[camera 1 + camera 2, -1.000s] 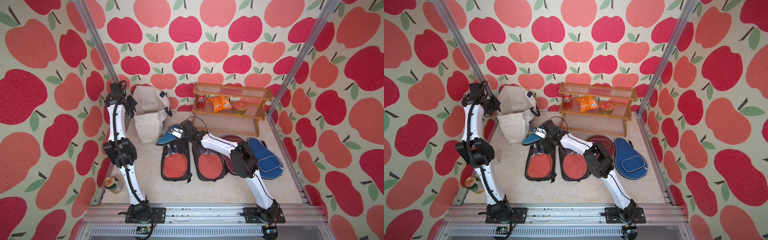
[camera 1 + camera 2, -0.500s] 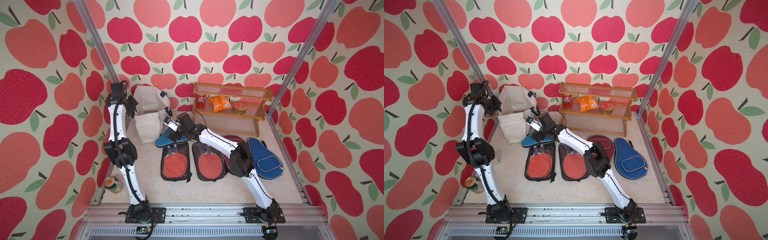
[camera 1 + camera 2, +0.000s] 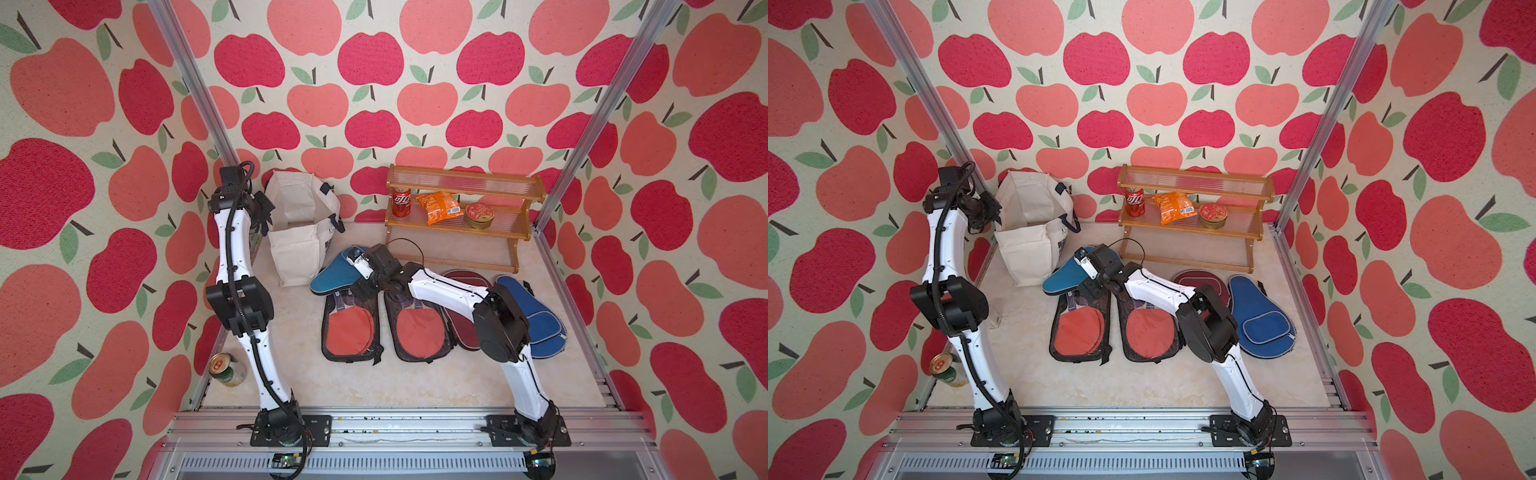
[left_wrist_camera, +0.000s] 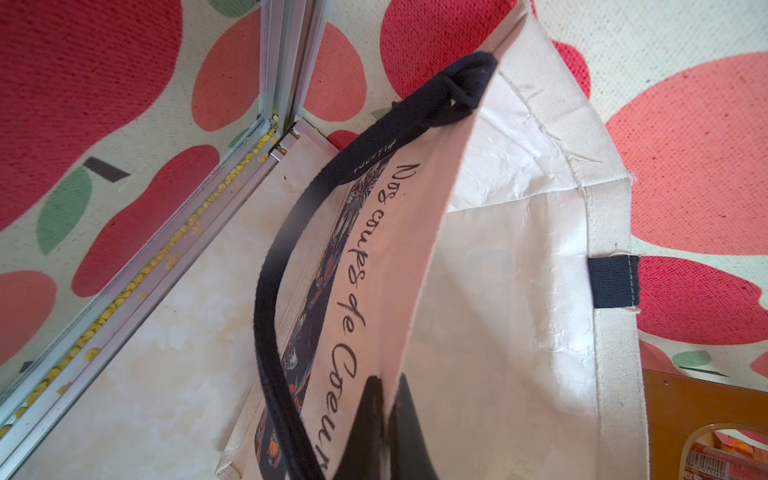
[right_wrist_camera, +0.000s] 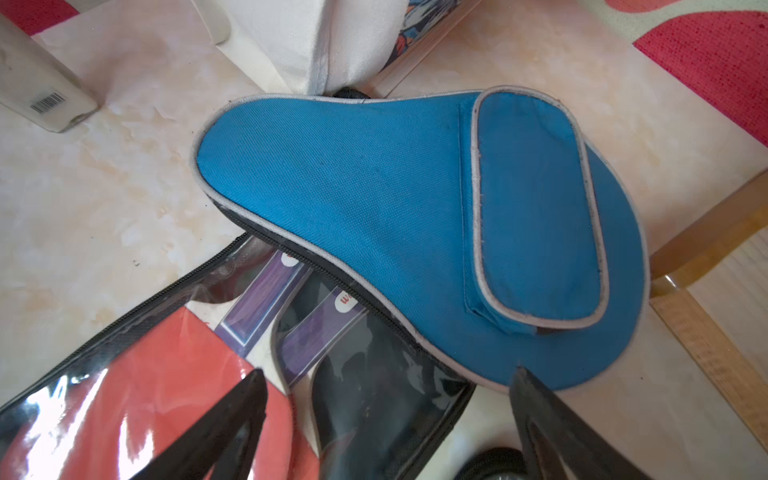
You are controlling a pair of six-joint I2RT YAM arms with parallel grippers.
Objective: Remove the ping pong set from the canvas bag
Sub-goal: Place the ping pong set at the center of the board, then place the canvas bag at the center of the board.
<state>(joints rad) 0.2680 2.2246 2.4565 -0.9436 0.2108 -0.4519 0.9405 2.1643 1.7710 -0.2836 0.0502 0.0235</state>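
The off-white canvas bag (image 3: pixel 299 224) (image 3: pixel 1030 224) stands upright at the back left. My left gripper (image 3: pixel 262 216) (image 4: pixel 384 415) is shut on its lettered wall (image 4: pixel 374 291) at the rim. The ping pong set lies on the table in both top views. Two clear cases (image 3: pixel 349 328) (image 3: pixel 417 328) show red paddles, with a maroon cover (image 3: pixel 461 278) and a dark blue cover (image 3: pixel 536 320) to their right. A teal-blue cover (image 3: pixel 332 276) (image 5: pixel 374 187) rests across the left clear case's handle end, beside the bag. My right gripper (image 3: pixel 361 286) (image 5: pixel 388 374) hovers over them, open and holding nothing.
A wooden shelf (image 3: pixel 457 245) at the back holds a red can (image 3: pixel 401 201), an orange snack packet (image 3: pixel 440 208) and a round tin (image 3: pixel 480 216). A green can (image 3: pixel 226 370) lies at the front left. Metal frame posts (image 3: pixel 582 145) stand at the corners.
My right arm swung back toward the bag, then returned over the clear cases. The teal-blue cover stays beside the bag. The left gripper has not moved.
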